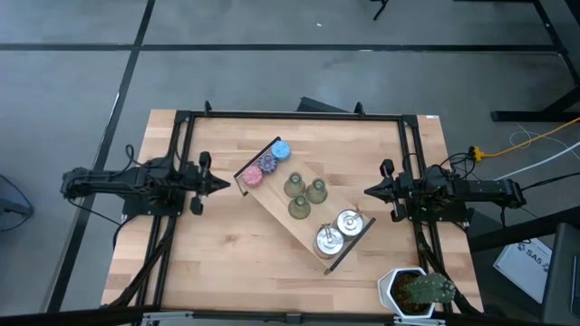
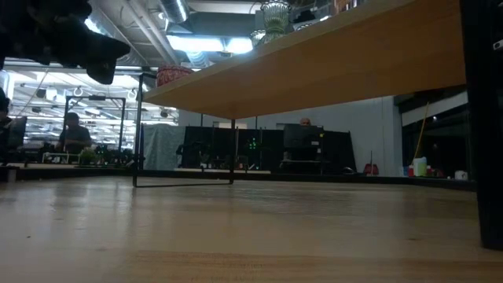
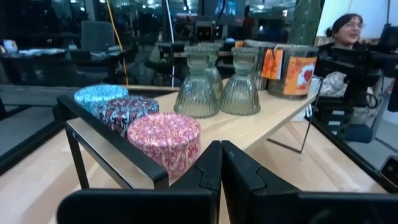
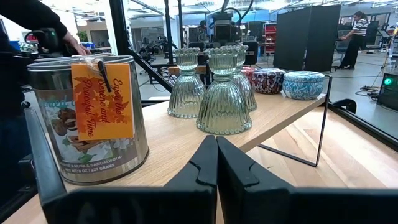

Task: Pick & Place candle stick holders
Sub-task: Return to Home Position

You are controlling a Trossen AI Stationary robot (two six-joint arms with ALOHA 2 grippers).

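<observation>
Both arms were pulled back to their own sides of the tabletop (image 1: 227,263), nothing in either of them. The left gripper (image 1: 221,184) had its fingers pressed tight together, and same deal with the right gripper (image 1: 369,191): fingers flat against each other, no gap.

All eight holders sat up on the raised wooden shelf (image 1: 272,195), which ran diagonally between the two sets of fingers on thin black legs. Closest to the left fingers was the pink holder (image 1: 252,176), right at that end of the shelf. The purple holder (image 1: 266,164) was just beside it and the blue holder (image 1: 281,150) just past that, all three in a row.

The three olive-green glass holders (image 1: 299,208) stood upright in a tight cluster mid-shelf, roughly halfway between the two grippers.

At the end nearest the right fingers were the two silver candle tins (image 1: 349,222), side by side, one showing an orange label in the right wrist view.

A potted plant (image 1: 421,290) sat off at the tabletop corner, off to one side of the right fingers, well apart from the shelf.
</observation>
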